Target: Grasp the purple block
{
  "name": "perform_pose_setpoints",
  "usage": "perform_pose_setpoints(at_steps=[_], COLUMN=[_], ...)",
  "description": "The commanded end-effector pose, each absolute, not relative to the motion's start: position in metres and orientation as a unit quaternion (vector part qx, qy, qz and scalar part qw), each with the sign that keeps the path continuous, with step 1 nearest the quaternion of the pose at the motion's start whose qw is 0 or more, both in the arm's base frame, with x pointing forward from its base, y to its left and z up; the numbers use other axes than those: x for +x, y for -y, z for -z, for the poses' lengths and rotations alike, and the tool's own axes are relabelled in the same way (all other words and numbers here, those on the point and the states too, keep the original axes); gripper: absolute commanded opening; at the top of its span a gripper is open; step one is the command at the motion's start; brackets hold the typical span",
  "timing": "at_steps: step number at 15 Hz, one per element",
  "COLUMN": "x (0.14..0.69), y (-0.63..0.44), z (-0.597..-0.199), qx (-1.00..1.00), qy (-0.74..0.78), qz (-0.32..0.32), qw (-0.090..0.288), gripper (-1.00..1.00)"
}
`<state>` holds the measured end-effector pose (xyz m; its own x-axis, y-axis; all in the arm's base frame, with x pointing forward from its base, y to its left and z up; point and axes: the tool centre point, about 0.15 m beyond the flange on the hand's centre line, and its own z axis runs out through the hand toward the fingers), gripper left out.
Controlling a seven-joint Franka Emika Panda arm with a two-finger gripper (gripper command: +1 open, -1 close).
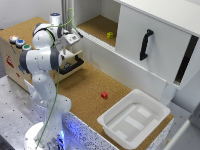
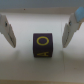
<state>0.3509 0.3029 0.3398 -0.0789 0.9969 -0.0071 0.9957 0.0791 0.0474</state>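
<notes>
The purple block (image 2: 42, 45) is a small dark cube with a yellow ring on its upper face, resting on a pale surface in the wrist view. My gripper (image 2: 39, 45) is open. One of its fingers (image 2: 8, 31) stands on each side of the block with a gap to each, touching nothing. In the exterior view the hand (image 1: 72, 39) hangs over the open drawer (image 1: 72, 64) of the wooden box at the exterior view's left. The block is hidden there.
A small red block (image 1: 104, 95) lies on the cork tabletop. A white bin (image 1: 134, 117) sits at the front right. A yellow-green block (image 1: 110, 35) rests in the cabinet, whose white door (image 1: 145, 44) has a black handle. Coloured buttons (image 1: 16, 41) top the box.
</notes>
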Motion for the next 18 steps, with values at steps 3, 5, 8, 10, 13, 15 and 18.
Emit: perform_pose_setpoints(at_steps=[3,5,8,10,13,15,18], x=[0.36,0.367,0.371,0.371,0.371,0.373,0.379], y=[-0.3,-0.304,-0.305,-0.304,-0.304,-0.304,-0.301], z=[-0.313,-0.314,-0.314,-0.313,-0.312,-0.316,-0.328], qx=[0.682,0.682,0.672,0.667,0.662,0.661,0.674], qy=[-0.725,-0.724,-0.734,-0.739,-0.745,-0.745,-0.735], qz=[-0.096,-0.104,-0.099,-0.094,-0.082,-0.082,-0.074], qw=[0.008,0.005,0.005,0.011,0.019,0.026,0.033], gripper=[1.0,1.0,-1.0,-1.0,-1.0,-1.0,-1.0])
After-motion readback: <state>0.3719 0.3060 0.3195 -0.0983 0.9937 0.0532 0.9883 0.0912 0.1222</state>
